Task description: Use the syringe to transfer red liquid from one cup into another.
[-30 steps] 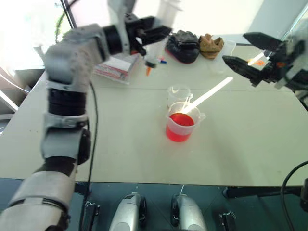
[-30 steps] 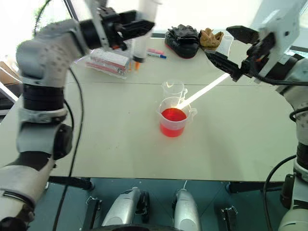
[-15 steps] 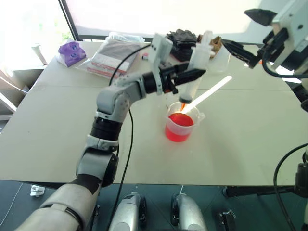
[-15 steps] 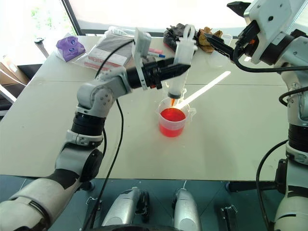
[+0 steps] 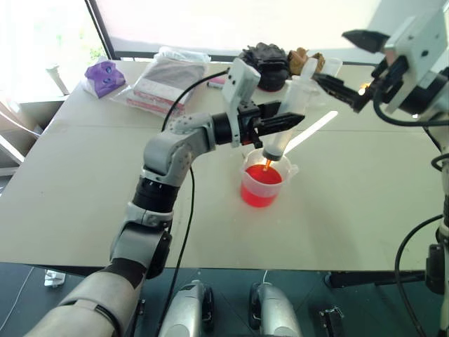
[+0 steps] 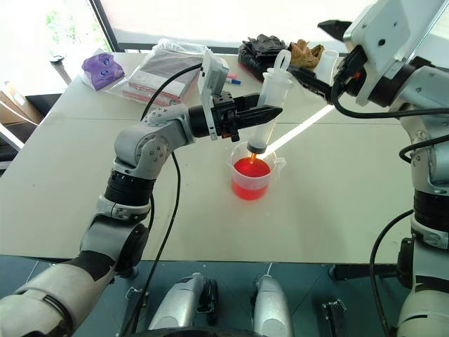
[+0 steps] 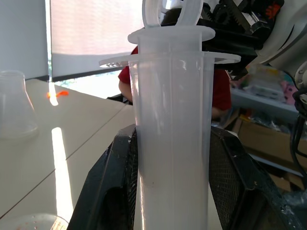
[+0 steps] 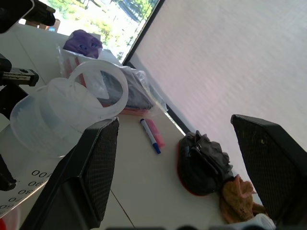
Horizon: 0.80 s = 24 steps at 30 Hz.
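Clear plastic marks the syringe (image 6: 268,105), which the left hand (image 6: 247,118) clamps around its barrel, both black fingers (image 7: 117,191) pressed against its sides; it stands tilted, plunger ring up and to the right, and its short orange tip points down just above the red liquid (image 6: 251,168) inside the handled beaker (image 6: 252,181) near the middle of the pale table (image 6: 337,210). Whether the tip touches the liquid cannot be told. Just behind the beaker on its far side, the smaller clear cup (image 5: 254,144) is mostly hidden by the left hand and syringe. On the right, the right hand (image 6: 317,53) hangs above the far part of the table with its 2 fingers (image 8: 91,177) spread wide and holding nothing, near the syringe's plunger end but apart from it. Along the far edge lie a dark bundle of gloves (image 5: 264,56) and a tan crumpled item (image 5: 303,59) beside it, with a white-and-blue marker pen (image 8: 152,134) and a pink item just to their left. Farther left sit a plastic-wrapped flat pack (image 6: 158,74) and a purple object (image 6: 97,69) at the far left corner. Another clear container (image 6: 326,64) stands at the far right, close behind the right hand
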Available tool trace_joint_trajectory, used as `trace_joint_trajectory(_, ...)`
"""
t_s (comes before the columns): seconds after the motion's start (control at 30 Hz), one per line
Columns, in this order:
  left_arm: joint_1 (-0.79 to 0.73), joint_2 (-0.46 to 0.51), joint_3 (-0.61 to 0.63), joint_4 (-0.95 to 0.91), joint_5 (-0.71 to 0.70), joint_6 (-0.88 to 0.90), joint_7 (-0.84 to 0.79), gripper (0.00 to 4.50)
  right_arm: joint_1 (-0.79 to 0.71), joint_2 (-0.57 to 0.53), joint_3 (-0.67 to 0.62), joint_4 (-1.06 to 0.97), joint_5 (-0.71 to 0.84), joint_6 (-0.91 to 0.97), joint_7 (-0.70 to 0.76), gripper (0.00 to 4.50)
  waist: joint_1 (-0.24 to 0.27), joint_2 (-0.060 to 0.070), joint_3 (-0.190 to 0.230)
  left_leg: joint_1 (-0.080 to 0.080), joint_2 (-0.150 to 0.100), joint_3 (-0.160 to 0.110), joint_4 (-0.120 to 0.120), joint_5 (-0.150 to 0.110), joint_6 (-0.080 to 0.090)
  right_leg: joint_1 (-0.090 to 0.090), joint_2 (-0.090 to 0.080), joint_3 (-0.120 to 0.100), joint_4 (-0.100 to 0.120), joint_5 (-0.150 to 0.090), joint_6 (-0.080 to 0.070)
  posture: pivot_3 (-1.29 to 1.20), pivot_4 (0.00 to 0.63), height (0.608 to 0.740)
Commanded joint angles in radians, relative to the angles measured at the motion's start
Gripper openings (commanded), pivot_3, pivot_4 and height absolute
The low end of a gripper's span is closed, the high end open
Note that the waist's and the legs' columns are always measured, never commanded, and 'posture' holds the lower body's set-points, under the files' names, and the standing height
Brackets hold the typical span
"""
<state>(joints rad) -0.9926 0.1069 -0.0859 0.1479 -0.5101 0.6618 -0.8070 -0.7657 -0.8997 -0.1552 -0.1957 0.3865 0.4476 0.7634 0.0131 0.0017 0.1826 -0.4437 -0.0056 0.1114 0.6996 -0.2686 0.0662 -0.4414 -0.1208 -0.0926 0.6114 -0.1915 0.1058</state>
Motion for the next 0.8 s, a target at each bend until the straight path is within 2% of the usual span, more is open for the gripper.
trace_joint_trajectory(0.03, -0.016, -0.002, 0.005, 0.009, 0.005, -0.025, -0.004, 1.55, -0.004, -0.013, -0.047, -0.055, 0.023, -0.001, 0.009, 3.9, 0.0, 0.0, 0.0, 0.0, 0.0, 0.0, 0.0, 0.0, 0.0, 0.0, 0.0, 0.0, 0.0, 0.0, 0.0, 0.0, 0.15, 0.74)
trace_joint_trajectory(0.37, 0.015, 0.004, -0.017, 0.021, 0.025, -0.042, -0.027, 1.55, 0.019, -0.033, -0.089, -0.086, 0.04, 0.026, 0.017, 3.9, 0.0, 0.0, 0.0, 0.0, 0.0, 0.0, 0.0, 0.0, 0.0, 0.0, 0.0, 0.0, 0.0, 0.0, 0.0, 0.0, 0.15, 0.74)
trace_joint_trajectory(0.8, 0.05, 0.001, -0.044, -0.006, 0.041, -0.041, -0.032, 1.55, 0.071, 0.004, -0.049, -0.081, 0.014, -0.007, 0.02, 3.9, 0.0, 0.0, 0.0, 0.0, 0.0, 0.0, 0.0, 0.0, 0.001, 0.0, -0.001, 0.0, 0.0, 0.0, 0.0, 0.0, 0.15, 0.74)
